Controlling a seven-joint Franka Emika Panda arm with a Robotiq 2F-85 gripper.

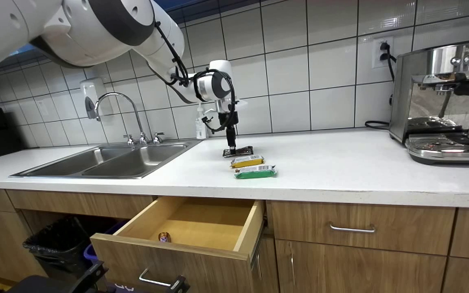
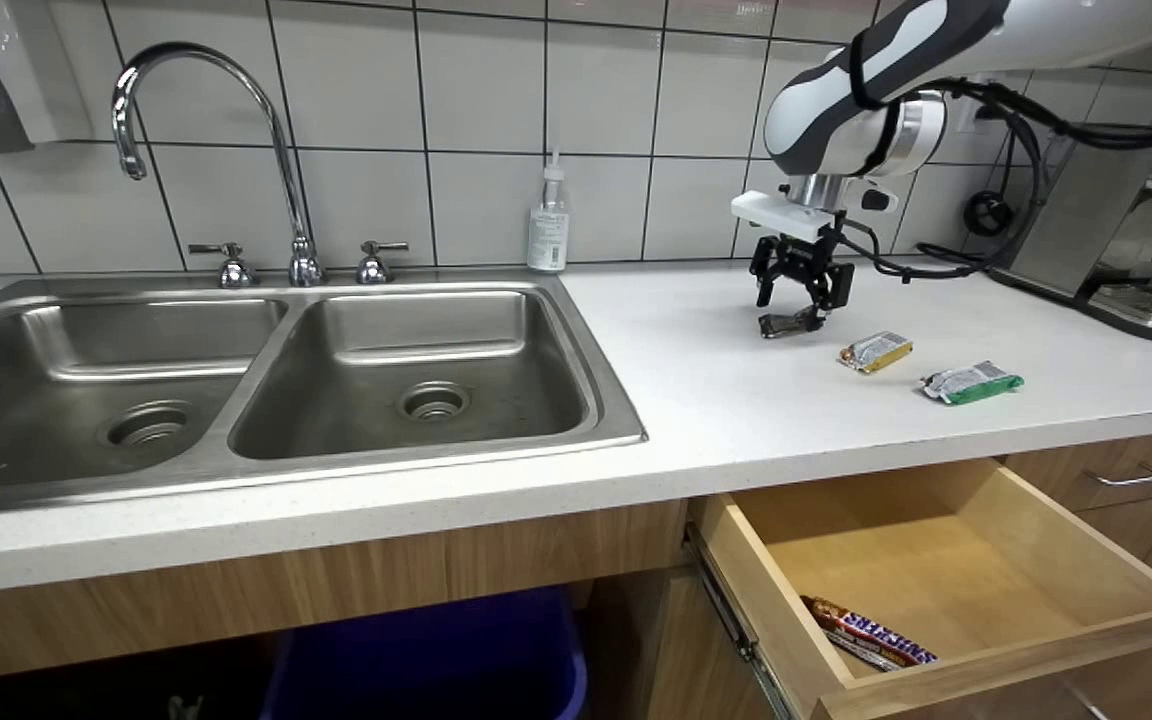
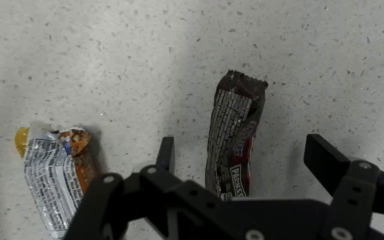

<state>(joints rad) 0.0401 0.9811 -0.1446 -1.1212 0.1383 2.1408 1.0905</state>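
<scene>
While hanging low near the sink (image 2: 361, 405), holds the end effector (image 3: 240, 145) spread wide, astride the dark-wrapped bar (image 3: 231, 131) on the surface (image 1: 332, 175), with gaps on both sides. Shows the yellow bar (image 1: 247, 161) farther from the sink, the green bar (image 1: 255, 172) farthest, and, lower than the sink, an open drawer (image 2: 946, 560) containing a Snickers bar (image 2: 871, 635).
</scene>
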